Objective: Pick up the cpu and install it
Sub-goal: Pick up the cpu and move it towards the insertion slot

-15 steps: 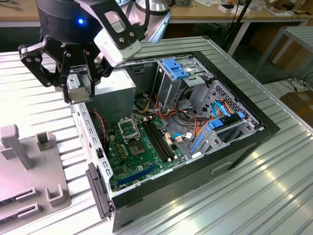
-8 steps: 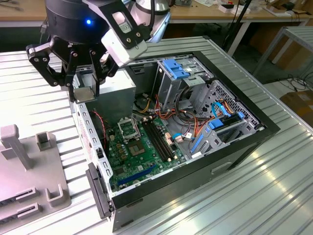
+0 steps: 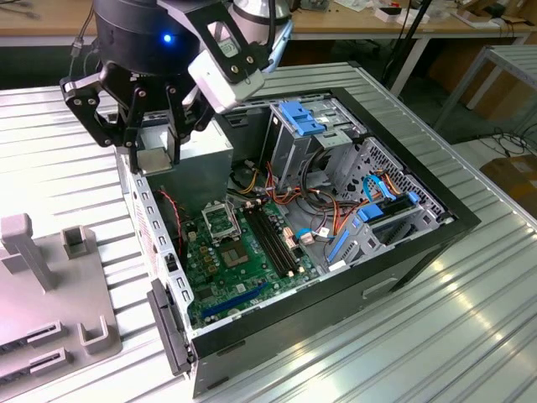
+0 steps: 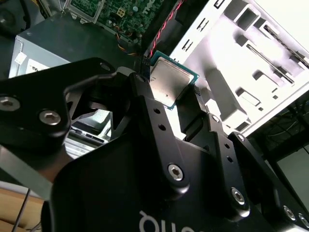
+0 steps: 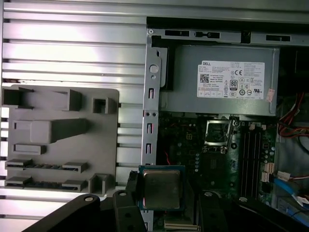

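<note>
Over the side wall of the open black computer case [image 3: 436,225], the black metal gripper [image 3: 157,141] pinches the cpu [image 4: 170,81], a thin square chip with a silver-grey metal face and a green rim. Its 2 fingers [image 4: 145,104] press 1 on each side edge. The chip hangs clear of the green motherboard [image 5: 193,154], well apart from the hollow silver socket frame [image 5: 217,133]. A white printed label [image 5: 232,79] sits on the grey box-shaped power supply [image 5: 222,104].
</note>
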Motion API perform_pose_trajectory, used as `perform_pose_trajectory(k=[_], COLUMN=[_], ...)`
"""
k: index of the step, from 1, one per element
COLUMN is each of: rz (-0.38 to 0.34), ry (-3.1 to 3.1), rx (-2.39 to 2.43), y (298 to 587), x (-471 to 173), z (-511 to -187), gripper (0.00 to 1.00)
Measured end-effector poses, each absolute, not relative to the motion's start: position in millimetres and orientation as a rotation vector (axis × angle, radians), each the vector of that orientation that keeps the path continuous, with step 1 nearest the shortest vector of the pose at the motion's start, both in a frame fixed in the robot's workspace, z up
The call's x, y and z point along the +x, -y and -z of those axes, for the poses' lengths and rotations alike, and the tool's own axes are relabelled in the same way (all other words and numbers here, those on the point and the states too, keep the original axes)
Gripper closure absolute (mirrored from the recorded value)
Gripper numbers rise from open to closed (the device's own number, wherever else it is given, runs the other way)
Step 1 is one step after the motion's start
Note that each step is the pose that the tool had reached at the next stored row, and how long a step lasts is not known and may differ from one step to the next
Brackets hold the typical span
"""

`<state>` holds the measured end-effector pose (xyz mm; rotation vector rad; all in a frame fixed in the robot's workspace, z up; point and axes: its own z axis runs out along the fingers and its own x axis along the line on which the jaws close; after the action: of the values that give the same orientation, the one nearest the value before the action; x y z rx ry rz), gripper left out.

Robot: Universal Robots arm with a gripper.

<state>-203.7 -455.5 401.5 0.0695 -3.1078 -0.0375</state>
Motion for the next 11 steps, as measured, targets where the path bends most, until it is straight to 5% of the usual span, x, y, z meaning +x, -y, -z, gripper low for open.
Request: perform_pose_trajectory(k=[11], rz=[0.037], ry=[3.108], rx=[0.069], y=[455.5], x=[-187.6], z=[-399.5], gripper=[0.53])
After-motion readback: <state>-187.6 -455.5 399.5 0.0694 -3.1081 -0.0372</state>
